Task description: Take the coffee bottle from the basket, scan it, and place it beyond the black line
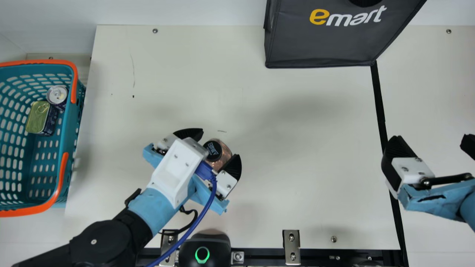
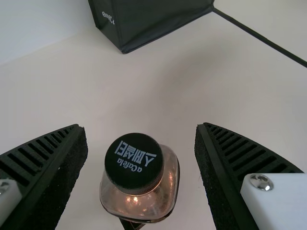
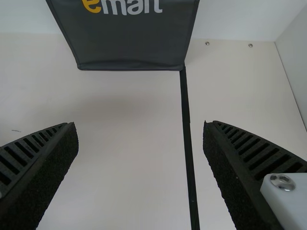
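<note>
The left gripper (image 2: pixel 140 126) has its two black ribbed fingers (image 2: pixel 62 160) spread apart, one on either side of the squarish, copper-toned coffee bottle (image 2: pixel 165 191) with a round black cap (image 2: pixel 133 163). The bottle seems to stand upright on the cream, flat surface (image 1: pixel 297 148), already out of the basket. I cannot tell whether it has been scanned.

It is probably fairly heavy if full, with stiff, smooth walls that could slip; if it is glass, a knock or drop might break it. The best hold looks to be square across the body below the shoulder, rather than on the narrower cap.

The left wrist view makes a gap on each side of the bottle plain, and the shoulder under the cap. The main view adds the wider layout: a black scanner with a glowing green ring (image 1: pixel 202 255) at the near edge, and at the left arm's side a teal plastic basket with orange handles (image 1: pixel 64 129), holding a gold-topped rectangular tin (image 1: pixel 37 118) beside a round silver-topped can (image 1: pixel 57 94).

Farther out, the right gripper (image 1: pixel 433 139), its fingers also wide apart, is over the long black line (image 1: pixel 379 100), near whose far end stands a dark grey fabric bag (image 1: pixel 319 44).
</note>
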Robot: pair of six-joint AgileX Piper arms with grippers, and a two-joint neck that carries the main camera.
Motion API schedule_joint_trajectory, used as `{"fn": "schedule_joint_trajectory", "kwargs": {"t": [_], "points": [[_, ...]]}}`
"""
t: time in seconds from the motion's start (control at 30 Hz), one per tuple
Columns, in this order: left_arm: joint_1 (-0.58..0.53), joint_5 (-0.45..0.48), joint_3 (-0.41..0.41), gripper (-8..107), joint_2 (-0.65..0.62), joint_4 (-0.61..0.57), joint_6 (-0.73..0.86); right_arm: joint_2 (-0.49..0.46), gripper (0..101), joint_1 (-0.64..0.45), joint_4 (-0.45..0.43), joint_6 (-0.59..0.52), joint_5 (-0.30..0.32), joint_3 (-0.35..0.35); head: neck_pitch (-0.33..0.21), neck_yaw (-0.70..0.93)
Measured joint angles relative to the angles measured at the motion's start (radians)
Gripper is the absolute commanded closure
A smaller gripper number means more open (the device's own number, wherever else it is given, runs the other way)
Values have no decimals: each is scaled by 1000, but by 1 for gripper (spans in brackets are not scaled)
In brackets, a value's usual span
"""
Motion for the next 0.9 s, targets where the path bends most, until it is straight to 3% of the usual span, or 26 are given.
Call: {"fn": "schedule_joint_trajectory", "kwargs": {"t": [0.9], "points": [[-4, -25, 22, 9, 26, 24, -76, 0, 10, 0, 0, 0, 0, 0, 0, 0]]}}
